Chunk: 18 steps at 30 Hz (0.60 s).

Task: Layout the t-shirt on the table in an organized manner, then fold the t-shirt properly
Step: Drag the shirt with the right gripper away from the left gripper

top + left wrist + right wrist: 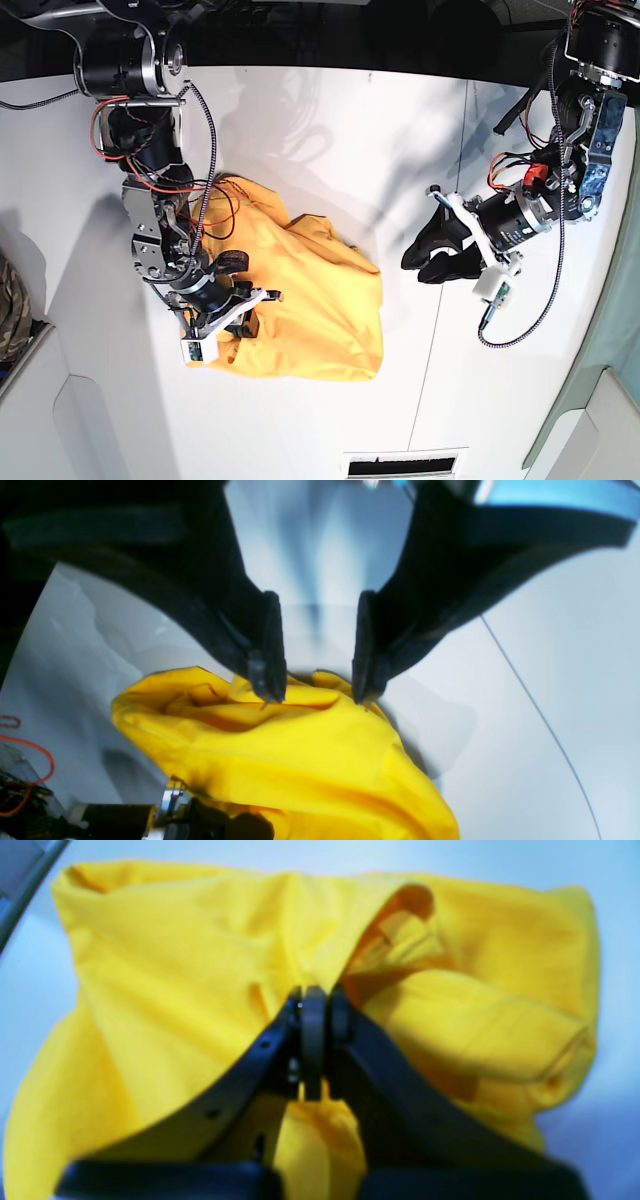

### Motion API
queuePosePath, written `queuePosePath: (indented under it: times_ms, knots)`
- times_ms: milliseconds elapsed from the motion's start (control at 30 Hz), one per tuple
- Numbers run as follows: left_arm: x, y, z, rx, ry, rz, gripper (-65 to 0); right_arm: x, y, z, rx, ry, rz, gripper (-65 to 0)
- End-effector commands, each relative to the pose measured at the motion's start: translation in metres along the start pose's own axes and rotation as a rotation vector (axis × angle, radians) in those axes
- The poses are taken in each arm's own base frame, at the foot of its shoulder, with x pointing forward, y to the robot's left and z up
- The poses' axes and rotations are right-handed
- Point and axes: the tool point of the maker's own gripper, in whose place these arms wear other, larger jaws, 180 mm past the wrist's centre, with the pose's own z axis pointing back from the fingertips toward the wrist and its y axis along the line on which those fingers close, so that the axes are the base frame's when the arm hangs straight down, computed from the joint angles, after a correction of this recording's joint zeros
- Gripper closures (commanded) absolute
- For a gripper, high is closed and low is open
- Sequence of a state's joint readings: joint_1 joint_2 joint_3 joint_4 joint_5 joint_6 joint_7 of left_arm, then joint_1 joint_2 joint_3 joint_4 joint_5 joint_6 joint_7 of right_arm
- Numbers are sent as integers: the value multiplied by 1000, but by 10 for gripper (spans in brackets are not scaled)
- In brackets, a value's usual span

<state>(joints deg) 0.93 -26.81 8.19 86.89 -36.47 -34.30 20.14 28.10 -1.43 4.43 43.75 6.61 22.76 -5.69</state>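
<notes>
The orange-yellow t-shirt point(310, 290) lies crumpled on the left half of the white table point(330, 140). My right gripper point(240, 318) sits at the shirt's near-left edge. In the right wrist view the right gripper point(314, 1000) is shut on a raised fold of the t-shirt point(175, 965), and cloth shows between the fingers. My left gripper point(412, 268) hovers open to the right of the shirt, apart from it. In the left wrist view the left gripper point(316, 695) holds nothing, and the t-shirt point(300, 750) lies beyond its tips.
A thin dark seam point(460, 200) crosses the table near the left arm; the seam point(525, 690) also shows in the left wrist view. A camouflage cloth point(10, 300) lies at the far left edge. A slotted vent point(400, 465) sits at the front edge.
</notes>
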Motion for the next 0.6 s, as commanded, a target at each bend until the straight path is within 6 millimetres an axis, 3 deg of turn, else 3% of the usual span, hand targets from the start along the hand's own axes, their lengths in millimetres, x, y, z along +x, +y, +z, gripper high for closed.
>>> queuePosePath:
  times_ms: [0, 133, 233, 400, 500, 567]
  knots:
    - [19, 3, 2, -2, -53, -16, -259, 29, 8, -2, 26, -78, 7, 0]
    - [20, 4, 2, -2, -54, -17, -259, 61, 9, 6, 46, -155, 52, 0]
    - [18, 4, 2, -1, -47, -19, -259, 96, 10, 27, 49, -212, 110, 0]
    - [15, 5, 2, 8, -25, -39, -259, 151, 15, 99, 24, -310, 186, 0]
    - [17, 6, 2, 7, -31, -40, -259, 162, 12, 146, -26, -302, 230, 0]
    - [19, 7, 1, 8, -35, -43, -259, 161, -2, 175, -96, -314, 244, 0]
